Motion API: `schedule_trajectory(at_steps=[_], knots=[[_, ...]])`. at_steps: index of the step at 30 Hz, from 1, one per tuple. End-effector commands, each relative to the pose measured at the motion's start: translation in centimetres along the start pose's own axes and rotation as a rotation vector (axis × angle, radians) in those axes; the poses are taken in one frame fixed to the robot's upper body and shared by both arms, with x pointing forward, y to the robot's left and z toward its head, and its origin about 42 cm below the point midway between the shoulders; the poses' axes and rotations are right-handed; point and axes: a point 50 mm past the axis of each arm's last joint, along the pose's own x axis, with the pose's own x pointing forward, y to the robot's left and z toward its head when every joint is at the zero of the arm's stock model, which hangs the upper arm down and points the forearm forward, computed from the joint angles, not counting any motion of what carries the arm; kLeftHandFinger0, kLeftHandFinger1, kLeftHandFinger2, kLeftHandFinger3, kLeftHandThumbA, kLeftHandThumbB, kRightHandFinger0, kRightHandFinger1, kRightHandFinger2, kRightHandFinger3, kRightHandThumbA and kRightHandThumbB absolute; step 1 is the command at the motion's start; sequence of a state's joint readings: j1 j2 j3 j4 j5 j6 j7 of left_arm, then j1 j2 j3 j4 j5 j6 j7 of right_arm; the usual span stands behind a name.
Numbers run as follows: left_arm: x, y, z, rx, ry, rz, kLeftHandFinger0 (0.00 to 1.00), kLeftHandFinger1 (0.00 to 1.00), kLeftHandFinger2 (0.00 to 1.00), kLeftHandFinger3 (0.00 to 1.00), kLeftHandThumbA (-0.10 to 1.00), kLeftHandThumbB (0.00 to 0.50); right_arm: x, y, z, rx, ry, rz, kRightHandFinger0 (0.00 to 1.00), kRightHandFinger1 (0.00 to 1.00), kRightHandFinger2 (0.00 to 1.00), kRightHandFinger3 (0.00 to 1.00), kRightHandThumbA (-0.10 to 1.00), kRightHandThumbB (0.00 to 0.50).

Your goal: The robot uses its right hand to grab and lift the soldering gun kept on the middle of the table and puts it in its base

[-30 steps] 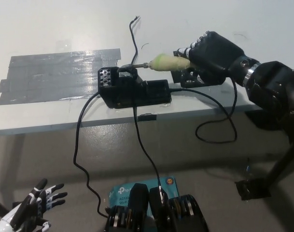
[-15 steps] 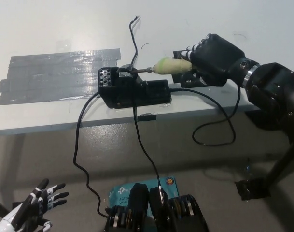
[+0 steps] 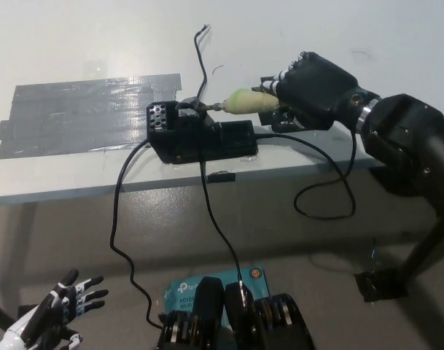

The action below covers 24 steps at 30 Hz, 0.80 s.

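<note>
The black right robot hand point(image 3: 309, 87) sits right of centre in the upper half of the frame, its fingers wrapped around the soldering gun point(image 3: 243, 101), which it holds nearly level just above the white worktop point(image 3: 98, 36). The gun's pale yellow-green grip sticks out from the hand toward the left, and its thin metal tip reaches the top of the black base point(image 3: 200, 135), at the holder on the base's upper edge; whether the tip is already seated inside cannot be made out. The base lies on the worktop near the front edge, in the middle of the frame, with a perforated block at its left end. To its left a wide patch of grey tape point(image 3: 83, 113) is stuck flat on the worktop. A black cable point(image 3: 331, 182) runs from beneath the right robot hand, loops down below the worktop edge and back up. Another black cable point(image 3: 123, 219) drops from the base toward the floor at lower centre, and a thin wire point(image 3: 200, 58) rises from the base toward the top of the frame. The white left robot hand point(image 3: 57, 310) rests at the lower left corner, below the worktop, fingers spread and holding nothing.
</note>
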<state>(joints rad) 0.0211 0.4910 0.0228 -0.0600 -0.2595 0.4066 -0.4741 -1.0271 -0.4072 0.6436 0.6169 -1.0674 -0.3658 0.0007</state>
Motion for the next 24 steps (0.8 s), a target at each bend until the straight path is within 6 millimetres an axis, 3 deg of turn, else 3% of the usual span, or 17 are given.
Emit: schedule_trajectory(at_steps=[1,2,3,5,6,9,10,11,12,13,17,18,20,24], knots=[[-0.3,0.5,1.6,0.039,-0.027,-0.004,1.0,1.0,1.0,1.0,1.0,0.235,1.5,-3.6,-0.9,-0.105,-0.031,-0.07,0.0,0.0,0.28,0.43,-0.04,0.222],[-0.2,0.4,1.6,0.038,-0.028,-0.005,1.0,1.0,1.0,1.0,1.0,0.23,1.7,-3.7,-1.1,-0.102,-0.03,-0.069,0.0,0.0,0.28,0.45,-0.09,0.239],[-0.1,0.3,1.7,0.047,-0.03,-0.005,1.0,1.0,1.0,1.0,1.0,0.235,1.8,-4.5,-1.3,-0.108,-0.033,-0.067,0.0,0.02,0.31,0.44,-0.1,0.214],[-0.1,0.3,1.7,0.046,-0.029,0.0,1.0,1.0,1.0,1.0,1.0,0.249,2.2,-5.0,-1.6,-0.123,-0.034,-0.053,0.0,0.02,0.34,0.56,-0.1,0.174],[0.0,0.3,1.7,0.037,-0.03,-0.004,1.0,1.0,1.0,1.0,1.0,0.26,2.3,-5.6,-1.8,-0.187,-0.043,-0.048,0.0,0.01,0.33,0.57,-0.08,0.21],[0.3,0.3,2.0,0.054,-0.033,-0.009,1.0,1.0,1.0,1.0,1.0,0.267,2.4,-6.6,-2.5,-0.18,-0.051,-0.069,0.0,0.0,0.32,0.57,-0.1,0.238],[0.4,0.3,2.0,0.065,-0.035,-0.011,1.0,1.0,1.0,1.0,1.0,0.274,2.2,-7.1,-2.8,-0.19,-0.055,-0.067,0.0,0.0,0.35,0.53,-0.06,0.208],[0.4,0.3,2.1,0.061,-0.028,-0.006,1.0,1.0,1.0,1.0,1.0,0.278,2.2,-7.4,-3.1,-0.193,-0.061,-0.073,0.0,0.0,0.34,0.53,-0.04,0.212],[0.4,0.3,2.2,0.063,-0.03,-0.008,1.0,1.0,1.0,1.0,1.0,0.268,2.0,-7.5,-3.4,-0.211,-0.083,-0.092,0.0,0.0,0.31,0.53,-0.05,0.265],[0.5,0.3,2.2,0.065,-0.031,-0.009,1.0,1.0,1.0,1.0,1.0,0.265,1.9,-7.6,-3.5,-0.219,-0.092,-0.1,0.0,0.0,0.27,0.54,-0.08,0.287],[0.5,0.2,2.7,0.081,-0.03,-0.011,1.0,1.0,1.0,1.0,1.0,0.27,1.6,-7.8,-4.2,-0.258,-0.107,-0.092,0.0,0.0,0.16,0.52,-0.09,0.274],[0.5,0.2,2.7,0.079,-0.029,-0.01,1.0,1.0,1.0,1.0,1.0,0.274,1.5,-7.9,-4.2,-0.258,-0.106,-0.078,0.0,0.0,0.17,0.52,-0.06,0.221],[0.4,0.2,2.7,0.083,-0.037,-0.018,1.0,1.0,1.0,1.0,1.0,0.252,1.5,-7.9,-4.5,-0.316,-0.113,-0.044,0.0,0.0,0.17,0.55,-0.03,0.21],[0.5,0.0,2.8,0.094,-0.037,-0.019,1.0,1.0,1.0,1.0,1.0,0.272,1.6,-7.7,-4.7,-0.328,-0.122,-0.048,0.0,0.0,0.13,0.52,-0.03,0.237]])
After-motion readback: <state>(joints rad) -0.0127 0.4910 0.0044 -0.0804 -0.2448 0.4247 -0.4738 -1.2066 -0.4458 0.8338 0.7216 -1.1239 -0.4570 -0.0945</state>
